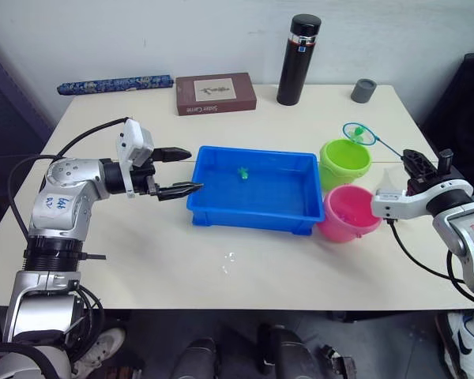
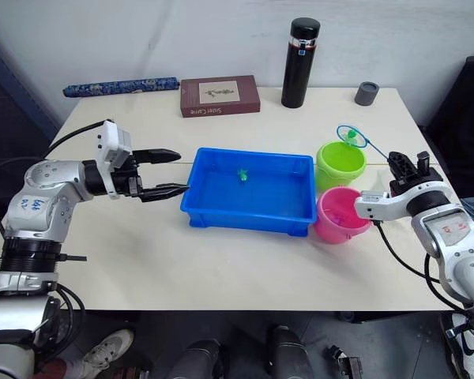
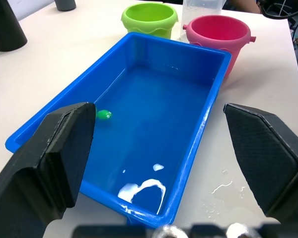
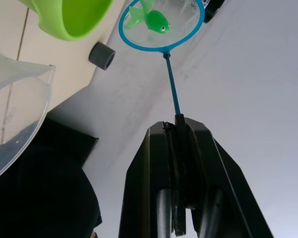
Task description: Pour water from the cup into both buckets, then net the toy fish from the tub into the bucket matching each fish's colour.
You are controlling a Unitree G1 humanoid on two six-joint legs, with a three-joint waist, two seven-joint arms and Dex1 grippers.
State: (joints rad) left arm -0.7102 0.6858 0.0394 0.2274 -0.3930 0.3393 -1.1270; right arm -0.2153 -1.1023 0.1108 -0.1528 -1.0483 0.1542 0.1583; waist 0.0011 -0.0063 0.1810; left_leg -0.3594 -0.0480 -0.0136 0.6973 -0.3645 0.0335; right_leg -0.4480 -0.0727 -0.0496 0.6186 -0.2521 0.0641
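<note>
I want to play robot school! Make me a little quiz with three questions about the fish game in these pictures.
1. True or false: the net holds a pink fish.
2. Which pincer holds the net: A left pincer, B right pincer?
3. Fill in: one green fish is left in the blue ____.

Key: 1 false, it is green. 2 B. 3 tub.

A plain indoor room, likely a lab or office, is suggested by a pale table (image 1: 142,260) set against a bare white wall (image 1: 182,31), with trailing cables (image 1: 426,264).
</note>
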